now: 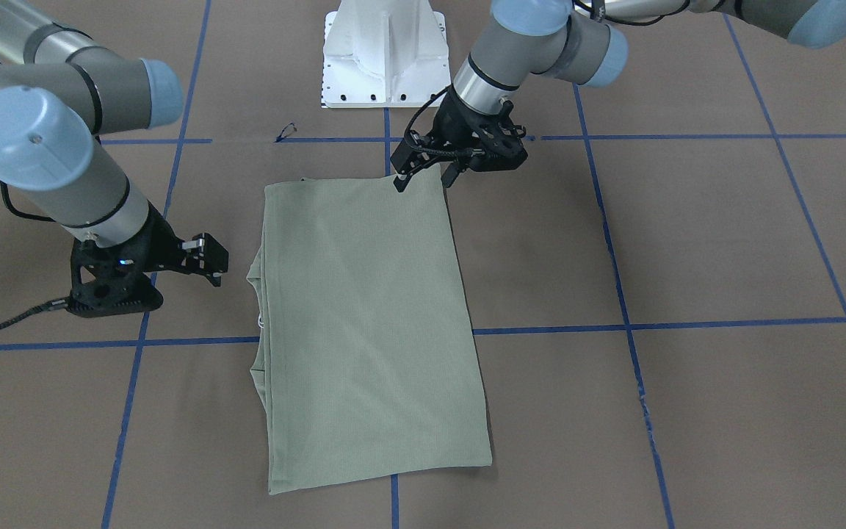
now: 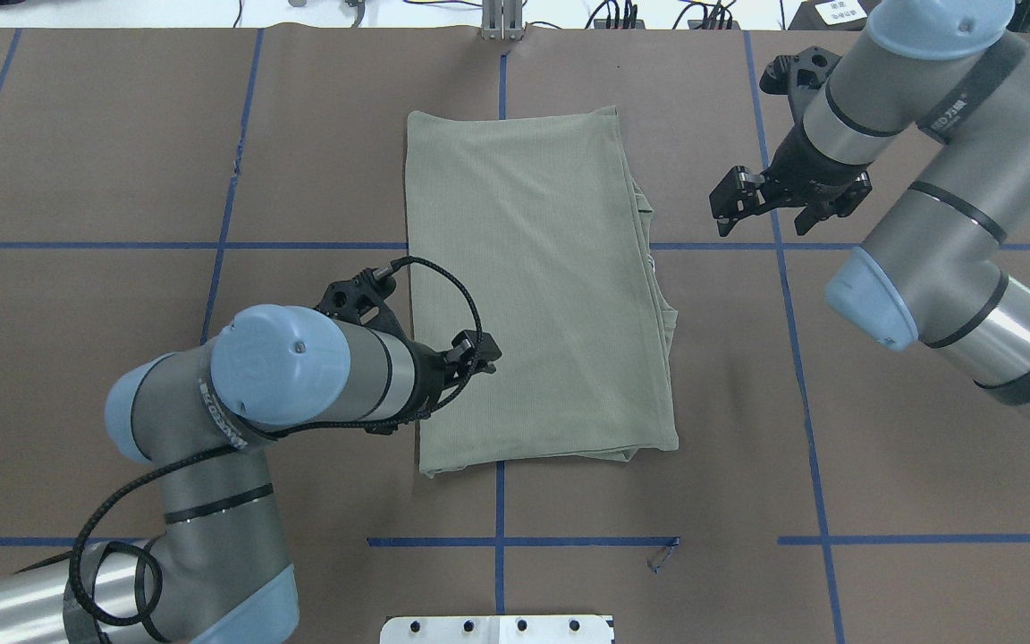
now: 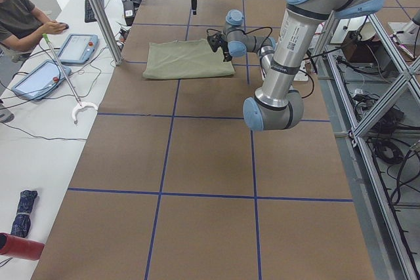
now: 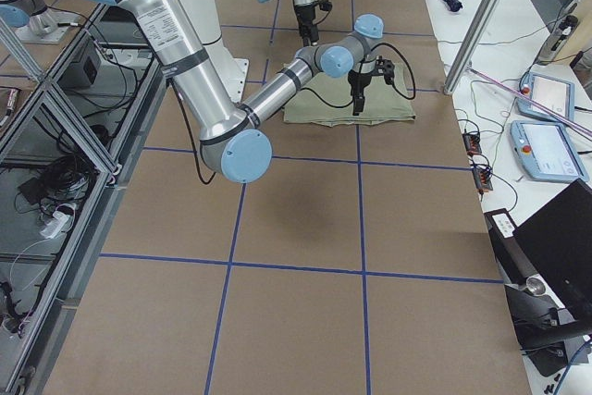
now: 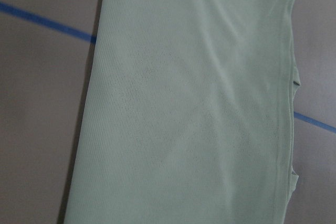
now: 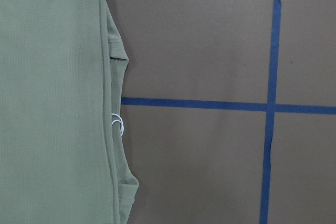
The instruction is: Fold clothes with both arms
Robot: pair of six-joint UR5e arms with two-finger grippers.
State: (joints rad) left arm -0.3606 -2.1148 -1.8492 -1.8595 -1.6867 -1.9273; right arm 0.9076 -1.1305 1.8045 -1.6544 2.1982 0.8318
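Brown paper crossed by blue tape lines (image 1: 687, 323) covers the bench (image 1: 687, 235), and a white base (image 1: 385, 51) stands at the robot's edge of it. On the middle of the bench, straight out from that base, lies the shirt (image 1: 371, 323), pale green and finely ribbed, folded into a long flat rectangle whose length runs away from the robot. Its side toward the robot's left is one clean fold. The side toward the robot's right shows stacked layers with small bumps of cloth poking out, and a thin white loop (image 6: 118, 124) peeks from between them. The left gripper (image 1: 423, 178) hangs over the shirt's left edge toward the end nearest the robot, jaws apart and holding nothing; its wrist camera looks down on bare cloth. The right gripper (image 2: 764, 219) hovers above bare bench just off the shirt's layered side, near the middle of its length, clear of the cloth, its jaws also spread and empty.
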